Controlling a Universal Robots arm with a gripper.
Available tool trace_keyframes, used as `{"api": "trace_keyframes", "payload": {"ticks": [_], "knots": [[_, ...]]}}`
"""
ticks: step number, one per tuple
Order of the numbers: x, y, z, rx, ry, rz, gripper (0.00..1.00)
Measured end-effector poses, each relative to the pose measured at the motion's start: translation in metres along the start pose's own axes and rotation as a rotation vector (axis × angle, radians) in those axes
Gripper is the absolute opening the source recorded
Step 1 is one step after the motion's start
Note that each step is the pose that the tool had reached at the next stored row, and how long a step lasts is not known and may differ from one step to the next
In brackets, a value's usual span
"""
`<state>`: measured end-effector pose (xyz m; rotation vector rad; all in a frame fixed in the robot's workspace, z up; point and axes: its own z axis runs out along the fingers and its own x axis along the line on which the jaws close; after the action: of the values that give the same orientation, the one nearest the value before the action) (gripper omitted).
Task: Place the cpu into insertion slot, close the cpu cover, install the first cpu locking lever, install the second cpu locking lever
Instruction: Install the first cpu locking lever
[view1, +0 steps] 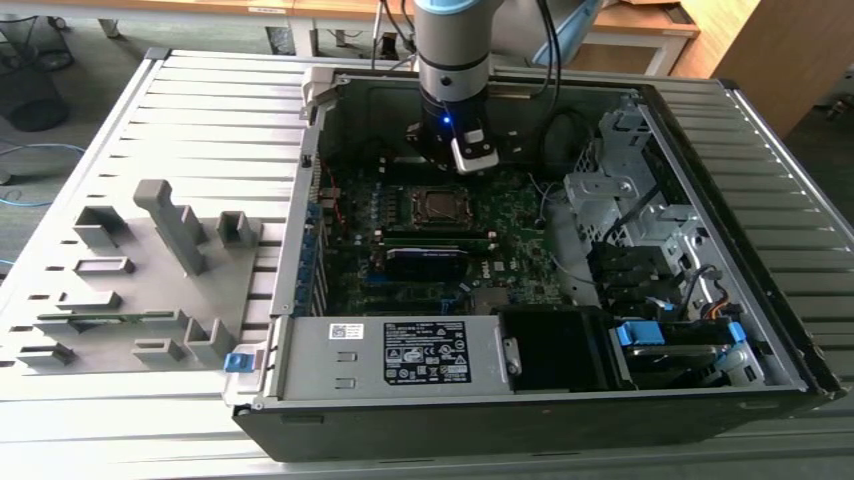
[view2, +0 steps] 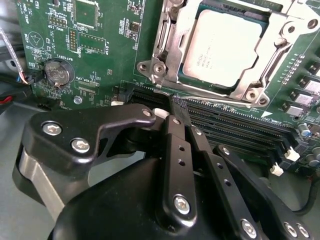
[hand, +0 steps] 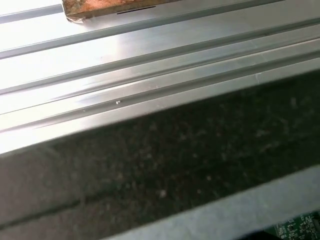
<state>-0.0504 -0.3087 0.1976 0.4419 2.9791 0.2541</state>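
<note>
The cpu, a dull silver square, lies in its socket on the green motherboard. The cpu cover, a silvery frame, lies flat around it. A thin metal locking lever runs along the socket's edge beside the memory slots. My gripper has its black fingers pressed together, with the tips just short of that lever's end at the socket's corner. Nothing shows between them. In the exterior view, the gripper hangs inside the open computer case, just behind the socket.
Black memory slots and a coin battery flank the gripper. The case holds a power supply, a drive cage and cables. A grey fixture tray sits on the slatted table at the exterior view's left.
</note>
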Motion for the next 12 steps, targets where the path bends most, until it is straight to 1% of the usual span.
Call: {"api": "trace_keyframes", "payload": {"ticks": [9,12], "knots": [[-0.0008,-0.0031,0.0007,-0.0008,-0.0057,-0.001,0.11],[-0.0009,-0.0032,0.0006,-0.0002,-0.0061,-0.001,0.11]]}}
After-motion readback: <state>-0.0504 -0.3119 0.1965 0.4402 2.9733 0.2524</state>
